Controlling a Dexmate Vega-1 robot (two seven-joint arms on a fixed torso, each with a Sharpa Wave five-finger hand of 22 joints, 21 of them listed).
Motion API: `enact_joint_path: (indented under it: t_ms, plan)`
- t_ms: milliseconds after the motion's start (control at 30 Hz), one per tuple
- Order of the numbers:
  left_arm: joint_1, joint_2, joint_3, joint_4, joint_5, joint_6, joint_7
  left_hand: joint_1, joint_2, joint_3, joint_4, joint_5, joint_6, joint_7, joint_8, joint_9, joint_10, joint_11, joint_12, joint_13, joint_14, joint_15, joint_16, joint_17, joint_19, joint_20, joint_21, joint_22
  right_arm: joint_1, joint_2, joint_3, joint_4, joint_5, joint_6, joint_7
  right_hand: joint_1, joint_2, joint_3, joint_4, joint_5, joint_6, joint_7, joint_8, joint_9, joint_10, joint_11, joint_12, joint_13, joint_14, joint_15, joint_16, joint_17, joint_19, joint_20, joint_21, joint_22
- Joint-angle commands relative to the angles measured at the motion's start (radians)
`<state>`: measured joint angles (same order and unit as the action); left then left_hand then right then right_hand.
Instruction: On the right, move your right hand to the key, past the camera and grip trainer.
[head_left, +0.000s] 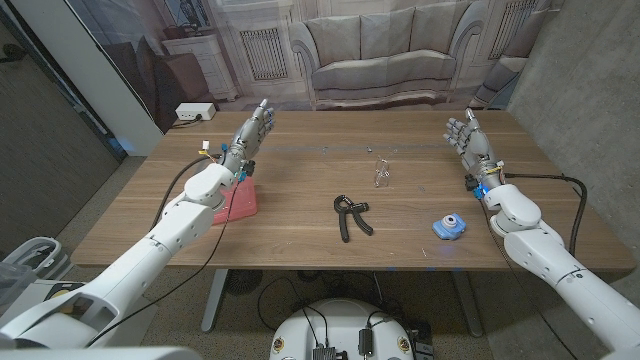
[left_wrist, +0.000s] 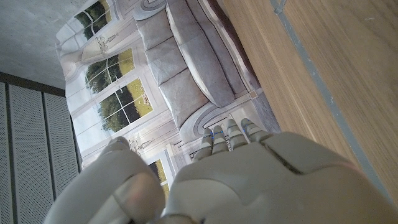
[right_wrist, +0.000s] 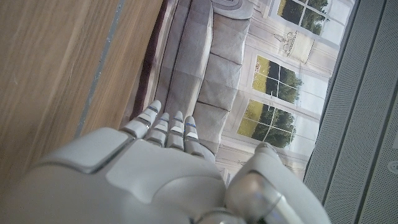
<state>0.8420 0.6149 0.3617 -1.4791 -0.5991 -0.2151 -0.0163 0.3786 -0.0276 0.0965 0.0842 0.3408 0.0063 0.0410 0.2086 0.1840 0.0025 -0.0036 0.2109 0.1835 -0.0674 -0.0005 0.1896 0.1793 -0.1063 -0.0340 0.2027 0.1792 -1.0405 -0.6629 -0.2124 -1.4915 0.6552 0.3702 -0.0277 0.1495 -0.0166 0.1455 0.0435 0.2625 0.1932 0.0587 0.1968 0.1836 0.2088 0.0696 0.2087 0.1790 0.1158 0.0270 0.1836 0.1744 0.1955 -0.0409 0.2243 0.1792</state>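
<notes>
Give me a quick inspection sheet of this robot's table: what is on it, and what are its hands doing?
Surface: wooden table, bare wood mostly.
Job's things: key mid-table; black grip trainer nearer the front; blue camera front right.
Clutter: pink item under the left arm; white box at far left corner.
Hands: left robot hand and right robot hand open, raised, holding nothing.
Cables: black cable by right arm.
Surroundings: sofa backdrop.

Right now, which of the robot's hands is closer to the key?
Right. The right hand is off to the key's right, nearer the table's far edge; the left hand is farther off on its left.
</notes>
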Motion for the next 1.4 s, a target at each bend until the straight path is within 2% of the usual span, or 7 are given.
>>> enact_joint_path:
  t_ms: [33,667,900,1200,1400]
  plan:
    - [0.016,0.001,-0.003,-0.018,-0.001,0.002,0.013,0.004,0.002,-0.005,0.003,-0.001,0.008,0.005,-0.003,0.001,0.010,-0.002,0.000,0.003,0.003,0.002,0.001,0.002,-0.002,-0.044,0.001,0.002,-0.020,-0.012,0.020,0.000,0.006,0.013,0.004,0.005,0.004,0.003,-0.005,-0.004,0.008,0.000,0.001,0.002,0.005,-0.001,0.004,0.002,0.005,0.002,0.004,0.006,0.010,-0.016,-0.002,0.003]
    - [0.034,0.008,-0.012,-0.038,-0.008,0.008,0.025,0.007,0.004,-0.007,0.002,-0.002,0.013,0.003,-0.003,0.002,0.014,0.000,-0.001,0.003,0.005,0.000,0.000,0.002,-0.001,-0.043,0.001,0.002,-0.044,-0.028,0.046,-0.003,0.014,0.010,-0.001,0.006,0.006,0.002,-0.007,-0.006,0.010,-0.004,0.000,0.002,0.009,-0.006,0.004,0.002,0.009,-0.002,0.005,0.006,0.014,-0.017,-0.004,0.003]
    - [0.046,0.009,-0.019,-0.042,-0.017,0.000,0.023,0.007,0.005,-0.008,0.001,-0.002,0.016,0.003,-0.003,0.002,0.015,-0.001,-0.001,0.003,0.006,0.000,0.000,0.002,0.000,-0.039,0.001,0.002,-0.067,-0.047,0.064,-0.024,0.009,0.006,-0.013,0.006,0.006,0.001,-0.008,-0.007,0.011,-0.006,0.000,0.002,0.011,-0.011,0.004,0.002,0.012,-0.002,0.005,0.006,0.016,-0.017,-0.005,0.003]
    - [0.051,0.013,-0.020,-0.058,-0.014,0.006,0.032,0.009,0.007,-0.009,0.001,-0.003,0.017,0.003,-0.003,0.002,0.018,-0.002,-0.001,0.003,0.007,0.000,0.000,0.002,0.000,-0.038,0.001,0.002,-0.094,-0.048,0.088,-0.029,0.006,0.024,-0.030,0.006,0.006,0.000,-0.009,-0.008,0.012,-0.008,0.000,0.002,0.014,-0.007,0.004,0.002,0.015,-0.005,0.005,0.006,0.019,-0.017,-0.005,0.003]
    - [0.046,0.016,-0.017,-0.065,-0.012,0.017,0.032,0.010,0.008,-0.010,0.001,-0.003,0.018,0.003,-0.004,0.002,0.017,-0.002,-0.002,0.003,0.008,-0.001,0.000,0.002,0.000,-0.036,0.001,0.002,-0.109,-0.046,0.101,-0.027,0.004,0.037,-0.038,0.006,0.007,-0.002,-0.010,-0.009,0.022,-0.015,0.003,0.002,0.025,-0.019,0.008,0.002,0.026,-0.014,0.008,0.006,0.027,-0.019,-0.005,0.003]
